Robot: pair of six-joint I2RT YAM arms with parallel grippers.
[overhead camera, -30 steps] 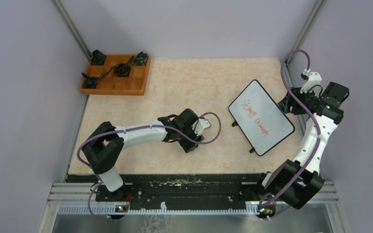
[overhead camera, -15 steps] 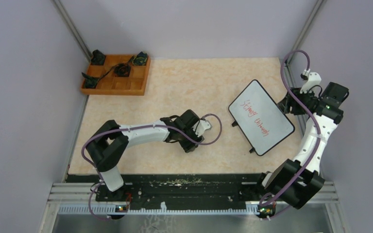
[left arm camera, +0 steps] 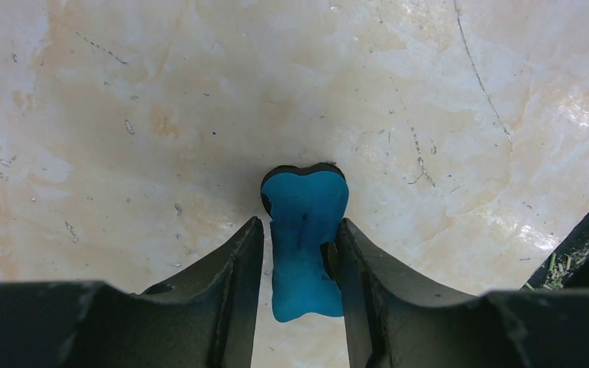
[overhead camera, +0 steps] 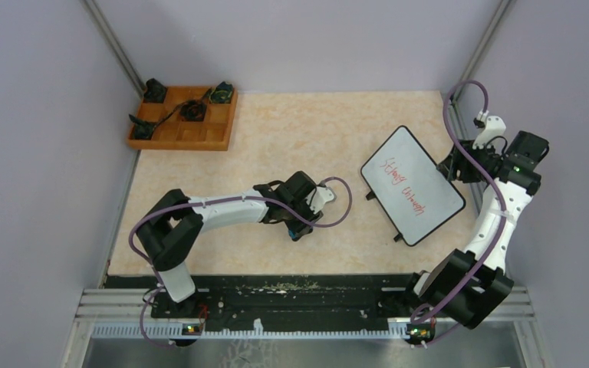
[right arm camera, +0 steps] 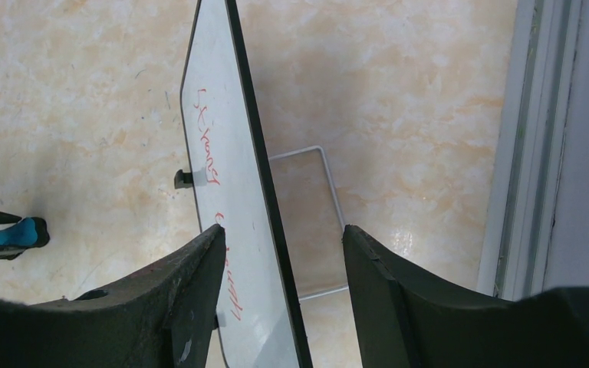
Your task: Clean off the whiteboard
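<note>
The whiteboard (overhead camera: 412, 184) stands tilted on the right of the table with red handwriting on its face (right arm camera: 230, 192). My right gripper (overhead camera: 452, 165) is open astride its far edge (right arm camera: 284, 230), one finger on each side, neither touching. A small blue eraser (left arm camera: 307, 230) lies on the table at centre (overhead camera: 295, 228). My left gripper (left arm camera: 299, 222) is low over it with the jaws narrow around it. The right finger touches the eraser and a thin gap shows at the left finger.
A wooden tray (overhead camera: 184, 126) with black cabled parts sits at the back left. A wire stand (right arm camera: 330, 199) props the whiteboard from behind. An aluminium frame post (right arm camera: 529, 153) and the wall are close on the right. The eraser also shows at the left edge of the right wrist view (right arm camera: 11, 234).
My left gripper's jaws have narrowed around the blue eraser and the wrist has settled a little lower. The right arm and the whiteboard have barely moved.
</note>
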